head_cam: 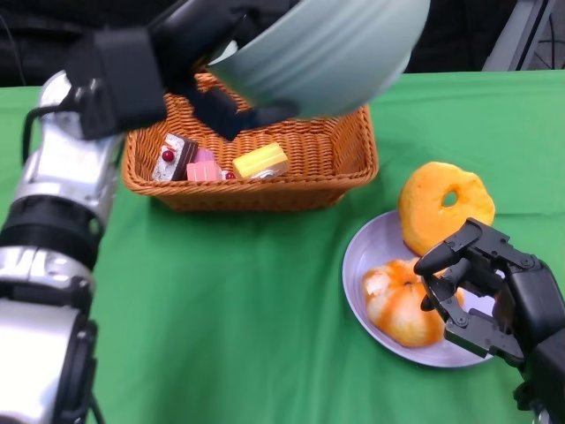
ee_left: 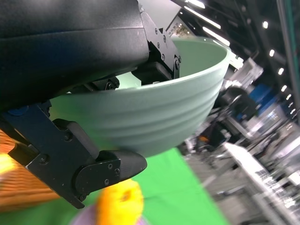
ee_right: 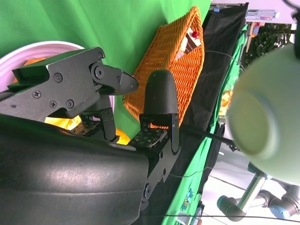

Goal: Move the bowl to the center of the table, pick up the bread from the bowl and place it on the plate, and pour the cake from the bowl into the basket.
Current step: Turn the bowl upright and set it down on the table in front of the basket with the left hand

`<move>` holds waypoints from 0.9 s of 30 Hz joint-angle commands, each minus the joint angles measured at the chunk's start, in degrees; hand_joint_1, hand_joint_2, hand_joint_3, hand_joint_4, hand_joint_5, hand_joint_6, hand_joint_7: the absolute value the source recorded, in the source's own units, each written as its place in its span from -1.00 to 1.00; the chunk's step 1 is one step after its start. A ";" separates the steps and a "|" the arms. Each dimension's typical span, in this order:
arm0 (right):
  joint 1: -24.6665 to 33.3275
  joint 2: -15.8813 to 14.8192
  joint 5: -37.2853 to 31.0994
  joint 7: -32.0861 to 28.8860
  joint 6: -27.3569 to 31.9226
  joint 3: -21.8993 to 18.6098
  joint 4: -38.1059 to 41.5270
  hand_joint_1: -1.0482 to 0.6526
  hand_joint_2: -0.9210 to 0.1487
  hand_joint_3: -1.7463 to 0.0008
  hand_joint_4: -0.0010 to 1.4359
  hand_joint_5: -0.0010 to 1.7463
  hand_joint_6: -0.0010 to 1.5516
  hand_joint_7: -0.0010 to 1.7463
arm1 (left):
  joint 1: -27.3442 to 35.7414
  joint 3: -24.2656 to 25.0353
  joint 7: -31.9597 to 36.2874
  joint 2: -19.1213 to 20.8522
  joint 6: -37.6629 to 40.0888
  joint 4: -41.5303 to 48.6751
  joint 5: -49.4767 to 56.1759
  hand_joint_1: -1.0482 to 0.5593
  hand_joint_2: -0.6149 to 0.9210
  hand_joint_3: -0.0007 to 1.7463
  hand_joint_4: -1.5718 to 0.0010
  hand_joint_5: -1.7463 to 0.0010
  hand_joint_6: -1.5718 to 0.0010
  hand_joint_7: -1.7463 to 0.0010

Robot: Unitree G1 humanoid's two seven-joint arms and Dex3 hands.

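My left hand (head_cam: 190, 53) grips the pale green bowl (head_cam: 331, 53) by its rim and holds it tilted high above the wicker basket (head_cam: 265, 181). Several cake pieces lie in the basket: a chocolate slice (head_cam: 172, 157), a pink one (head_cam: 205, 168) and a yellow one (head_cam: 260, 162). On the lavender plate (head_cam: 366, 252) lie two orange breads: a ring-shaped one (head_cam: 441, 205) and a round one (head_cam: 402, 300). My right hand (head_cam: 494, 287) hovers over the plate's near right side, fingers curled, holding nothing. The left wrist view shows the bowl (ee_left: 150, 122) between my fingers (ee_left: 93, 168); the right wrist view shows the bowl (ee_right: 265, 122) from below.
A green cloth (head_cam: 229, 300) covers the table. The basket (ee_right: 180, 61) stands at the back centre, the plate (ee_right: 28, 51) to its right and nearer to me. Black drapes hang behind the table.
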 commanded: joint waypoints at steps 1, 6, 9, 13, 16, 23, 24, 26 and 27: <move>0.08 -0.64 0.36 0.05 -0.15 -0.41 -0.12 0.16 -0.72 0.26 -0.06 0.75 -0.24 0.63 | 3.60 -0.71 4.32 4.19 -8.99 -0.46 3.64 0.17 0.64 0.11 -0.04 -1.00 0.12 -0.74; 0.12 -0.79 0.52 0.37 -0.05 -0.44 -0.14 0.18 -0.71 0.23 -0.07 0.74 -0.25 0.62 | 8.16 -1.45 13.88 8.64 -22.08 2.94 12.88 0.19 0.57 0.13 -0.03 -0.94 0.06 -0.66; -0.08 -0.73 0.85 0.77 -0.30 -0.49 0.29 0.19 -0.70 0.22 -0.06 0.73 -0.24 0.62 | 10.91 -1.49 24.11 11.82 -27.89 3.62 23.19 0.15 0.62 0.02 -0.05 -0.91 0.06 -0.65; -0.35 -0.67 0.59 0.70 -0.08 -0.60 0.51 0.20 -0.67 0.19 -0.05 0.73 -0.23 0.61 | 14.97 -2.69 43.73 16.79 -29.81 -0.15 42.20 0.12 0.77 -0.24 -0.01 -0.98 0.13 -0.73; -0.56 -0.65 1.30 1.24 0.23 -0.70 0.79 0.19 -0.67 0.17 -0.07 0.74 -0.23 0.61 | 16.69 -6.26 58.68 19.73 -27.70 -1.99 53.11 0.12 0.76 -0.27 0.03 -1.00 0.11 -0.71; -0.53 -0.22 1.85 1.60 1.53 -0.62 0.17 0.19 -0.65 0.16 -0.10 0.76 -0.26 0.63 | 18.53 -19.32 88.68 24.95 -20.48 -1.33 70.05 0.13 0.90 -0.76 0.06 -1.00 0.22 -0.83; -0.62 -0.23 1.78 1.58 1.32 -0.65 0.43 0.19 -0.65 0.16 -0.11 0.76 -0.26 0.63 | 18.61 -21.41 91.94 25.48 -19.45 -0.94 71.73 0.12 0.91 -0.78 0.06 -1.00 0.22 -0.83; -0.72 -0.33 1.53 1.46 1.28 -0.62 0.61 0.17 -0.64 0.16 -0.10 0.76 -0.26 0.63 | 18.84 -25.96 98.35 26.29 -17.29 0.34 75.01 0.06 0.90 -0.89 0.03 -1.00 0.21 -0.85; -0.73 -0.37 1.45 1.42 1.33 -0.59 0.61 0.17 -0.64 0.17 -0.10 0.76 -0.26 0.63 | 18.72 -28.32 101.49 26.58 -16.10 1.11 76.50 0.04 0.91 -0.91 0.02 -1.00 0.22 -0.87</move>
